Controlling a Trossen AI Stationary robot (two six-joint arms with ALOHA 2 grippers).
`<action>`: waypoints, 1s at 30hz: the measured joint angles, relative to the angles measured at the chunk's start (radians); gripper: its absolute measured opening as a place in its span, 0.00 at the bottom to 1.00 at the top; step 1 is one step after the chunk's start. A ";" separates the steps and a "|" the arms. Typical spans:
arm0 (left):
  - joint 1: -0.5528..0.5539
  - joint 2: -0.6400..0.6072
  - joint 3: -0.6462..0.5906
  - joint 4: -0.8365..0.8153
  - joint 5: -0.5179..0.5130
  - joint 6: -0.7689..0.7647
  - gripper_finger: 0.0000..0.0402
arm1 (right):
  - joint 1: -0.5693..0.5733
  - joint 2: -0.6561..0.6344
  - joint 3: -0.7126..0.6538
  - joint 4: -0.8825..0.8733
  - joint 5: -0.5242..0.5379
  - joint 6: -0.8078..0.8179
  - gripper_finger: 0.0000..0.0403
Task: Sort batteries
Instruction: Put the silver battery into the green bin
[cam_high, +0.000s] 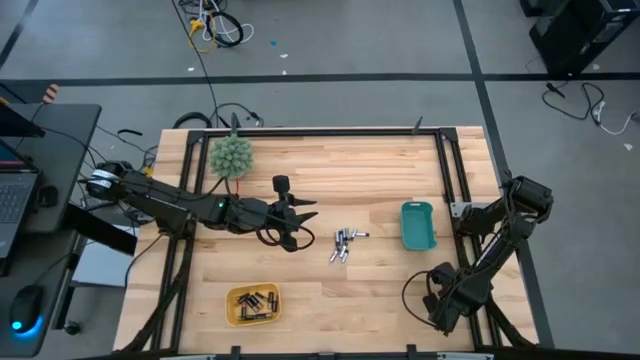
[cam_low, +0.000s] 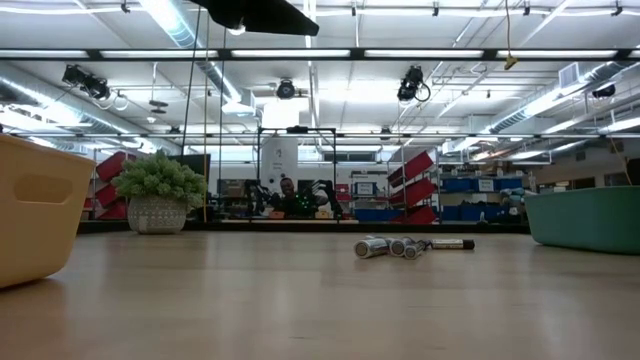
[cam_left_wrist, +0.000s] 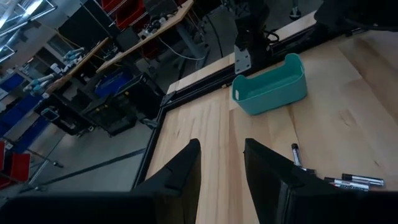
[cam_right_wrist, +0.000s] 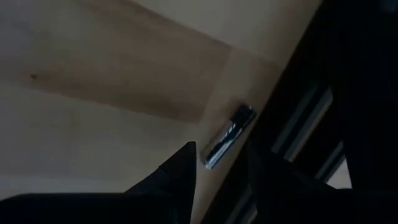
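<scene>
Batteries beside open left claw

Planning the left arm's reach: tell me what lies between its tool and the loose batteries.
Only bare wood, seen from above: the left tool sits just left of the batteries, nothing between.

Pale wood table, planked, smooth with a soft satin sheen. Dark matt metal frame around its edge. Just ahead of the left claw, small batteries, silvery ones with a bright metallic gloss, dark ones duller. Beyond them, a teal plastic tray, smooth, faintly glossy. Behind and to one side of that claw, a yellow plastic tray, smooth. Leafy green potted plant, fuzzy and matt. By the right claw, another glossy dark-and-silver battery.
</scene>
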 joint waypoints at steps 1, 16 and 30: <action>0.000 0.000 0.000 0.000 0.000 -0.006 0.30 | 0.000 0.002 0.000 -0.003 0.007 -0.003 0.32; 0.000 0.000 0.000 -0.015 0.004 -0.039 0.30 | -0.001 -0.001 -0.046 0.041 0.044 -0.004 0.32; 0.000 0.000 0.000 -0.019 0.004 -0.038 0.30 | -0.048 0.004 0.036 -0.119 0.167 -0.080 0.32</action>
